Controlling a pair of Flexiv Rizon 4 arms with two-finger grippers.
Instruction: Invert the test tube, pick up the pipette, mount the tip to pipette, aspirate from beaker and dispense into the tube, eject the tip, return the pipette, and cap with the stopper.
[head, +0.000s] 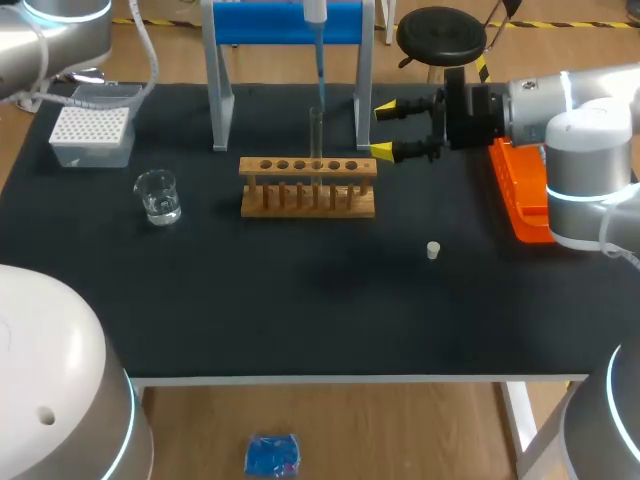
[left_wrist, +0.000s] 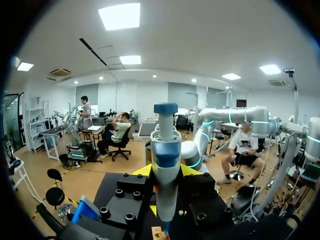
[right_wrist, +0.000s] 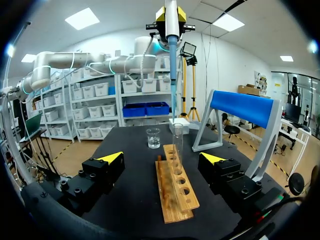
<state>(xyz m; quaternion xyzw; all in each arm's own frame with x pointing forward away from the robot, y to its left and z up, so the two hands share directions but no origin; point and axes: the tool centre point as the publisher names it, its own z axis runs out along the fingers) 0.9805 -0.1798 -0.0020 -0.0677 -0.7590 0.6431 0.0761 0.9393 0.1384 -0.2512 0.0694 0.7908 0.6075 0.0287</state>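
The matte black tabletop contrasts with the pale-brown wooden tube rack, which is marked by a row of dark round holes. The thin glass test tube and the small glass beaker are clear and colourless. The white plastic tip box shows a fine grid of dots on top. The white pipette with blue bands ends in a translucent blue tip. The tall stand has a bright blue panel and grey legs. The flat plastic tray is orange, and the small stopper is cream. The left gripper and right gripper are black, each with 2 yellow tips.
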